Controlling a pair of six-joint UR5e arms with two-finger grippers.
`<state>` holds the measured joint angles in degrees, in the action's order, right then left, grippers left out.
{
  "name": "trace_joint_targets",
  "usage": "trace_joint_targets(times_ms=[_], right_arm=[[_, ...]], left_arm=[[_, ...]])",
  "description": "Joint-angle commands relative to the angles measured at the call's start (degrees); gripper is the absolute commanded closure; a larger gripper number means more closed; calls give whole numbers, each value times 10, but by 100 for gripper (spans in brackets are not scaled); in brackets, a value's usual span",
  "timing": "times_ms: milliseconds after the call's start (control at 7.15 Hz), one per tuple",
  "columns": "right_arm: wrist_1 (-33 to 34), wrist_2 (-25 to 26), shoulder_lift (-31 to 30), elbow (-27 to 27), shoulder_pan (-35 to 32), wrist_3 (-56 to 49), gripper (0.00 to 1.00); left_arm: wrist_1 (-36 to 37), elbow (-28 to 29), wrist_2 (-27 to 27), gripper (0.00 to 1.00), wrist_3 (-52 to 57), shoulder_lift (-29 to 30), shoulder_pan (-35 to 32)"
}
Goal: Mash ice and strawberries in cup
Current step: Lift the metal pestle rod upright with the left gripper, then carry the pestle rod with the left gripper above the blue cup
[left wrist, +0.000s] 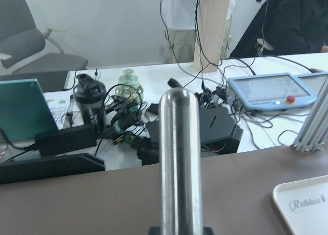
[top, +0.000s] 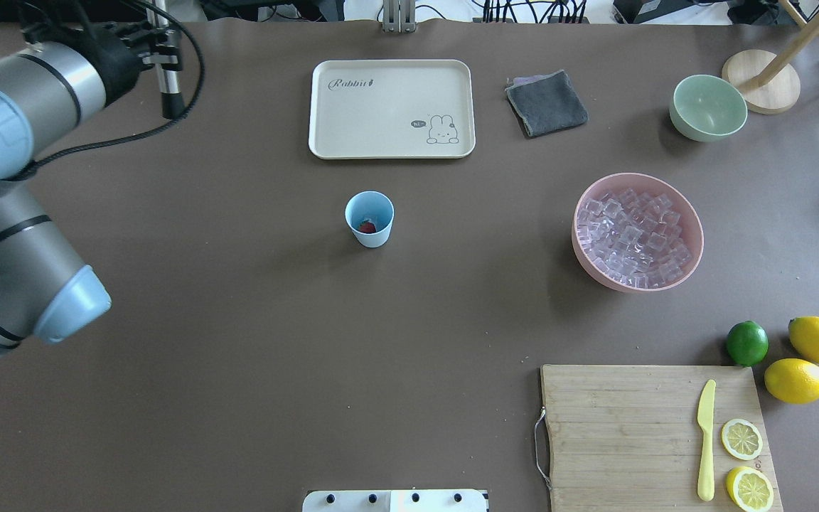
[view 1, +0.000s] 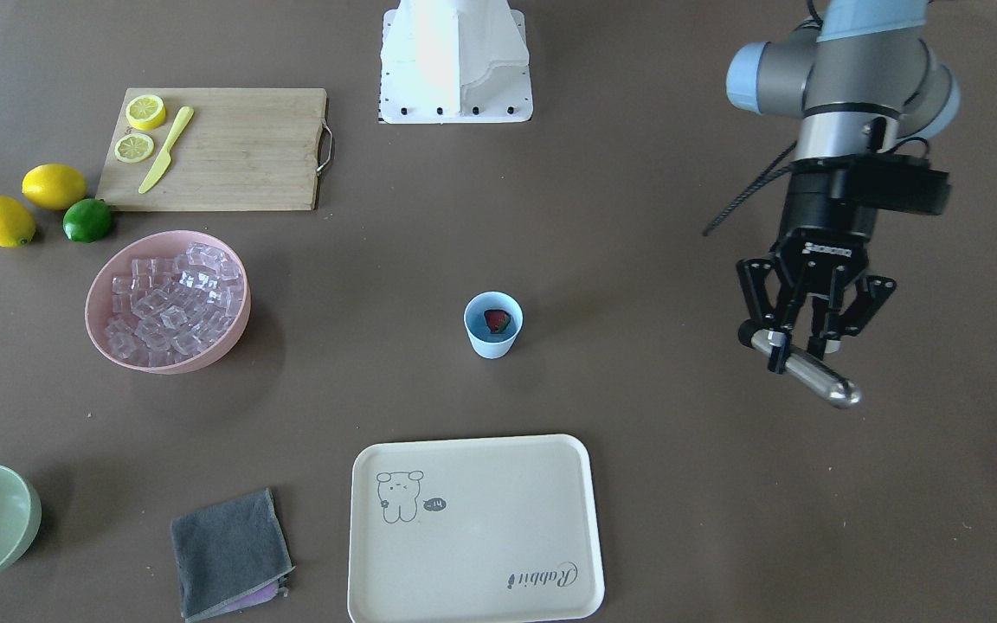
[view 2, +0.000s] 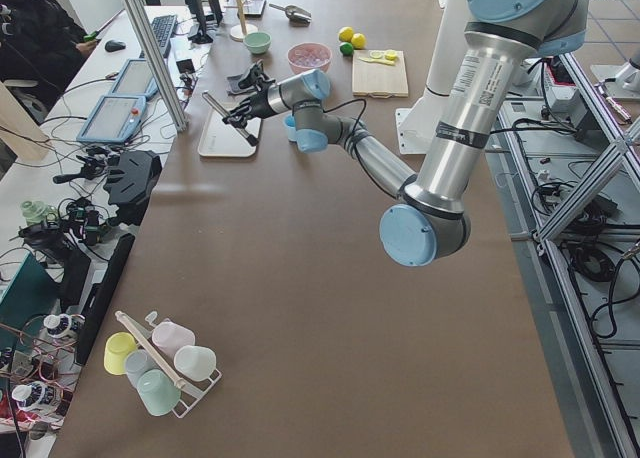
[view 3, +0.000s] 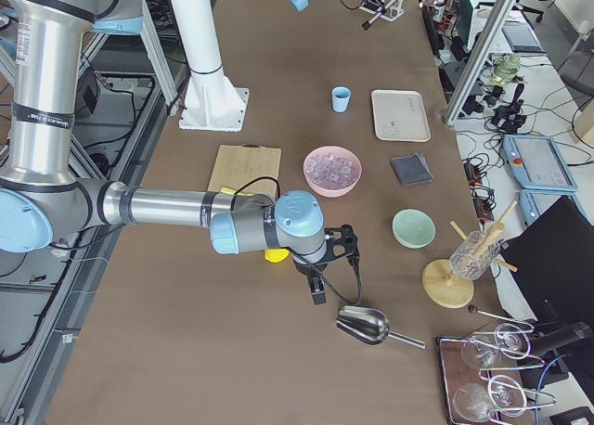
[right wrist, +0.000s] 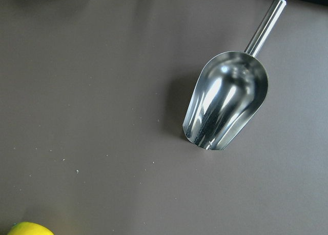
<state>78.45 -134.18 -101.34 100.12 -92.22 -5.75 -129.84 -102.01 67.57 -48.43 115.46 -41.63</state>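
Brown bench (top: 239, 320) is holding the cup (top: 369, 219), strawberry (top: 367, 227) sitting inside; ice (top: 633, 238) is lying in the bowl (top: 699, 238) at its 3 o'clock. My left end effector (view 1: 797, 346) is pinching a metal rod (view 1: 814, 376); right end effector (view 3: 318, 290), open and empty. Adding ice and mashing are seemingly remaining.

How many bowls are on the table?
2. The pink bowl, full of ice, sits near the lime. The pale green bowl sits toward the table's far edge, off to one side of the grey cloth. I see no others hidden.
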Motion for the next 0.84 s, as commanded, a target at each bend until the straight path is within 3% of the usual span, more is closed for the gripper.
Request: trace_joint_targets(times_ms=[0,419,699], right_arm=[[9,8,-1,-7,-8,-1,0],[12,13,3,-16,-19,-1,0],[12,8,1,-16,-21,-1,0]], left_arm=[[93,51,-176,73,-2,154,124],[89,135,-206,74,-52,202,166],[-3,153,-207,74,-65,182,169]])
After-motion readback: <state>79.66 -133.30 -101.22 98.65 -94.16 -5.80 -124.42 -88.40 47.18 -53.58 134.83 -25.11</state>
